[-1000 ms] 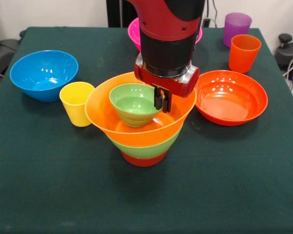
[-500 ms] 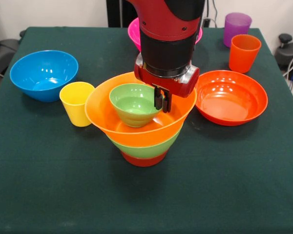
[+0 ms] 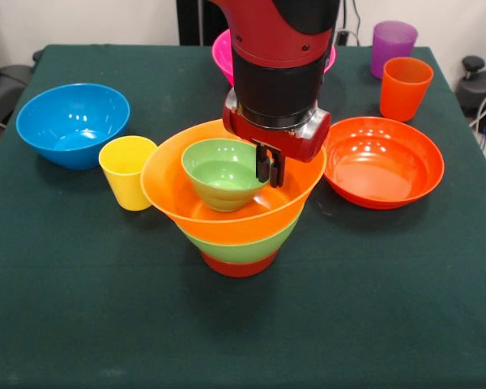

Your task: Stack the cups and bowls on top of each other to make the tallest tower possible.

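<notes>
Nested tower of glossy plastic bowls (image 3: 236,231) mid-worktop (image 3: 81,308), small ribbed green plastic bowl (image 3: 223,173) topmost, black pincer (image 3: 269,166) clamped on its rim (fingers together), yellow plastic tumbler (image 3: 128,172) just beside.

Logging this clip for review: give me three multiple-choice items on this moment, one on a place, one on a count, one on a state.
1. What sits inside the large yellow-orange bowl of the tower?
A. the yellow cup
B. the small green bowl
C. the blue bowl

2. How many cups stand on the table?
A. one
B. two
C. three

3. How do the gripper's jaws stand?
A. close together at the small green bowl's rim
B. spread wide above the blue bowl
C. shut on the purple cup

Answers:
1 B: the small green bowl rests topmost in the stack.
2 C: yellow cup, orange cup, purple cup.
3 A: the gripper pinches that bowl's right rim.
</notes>
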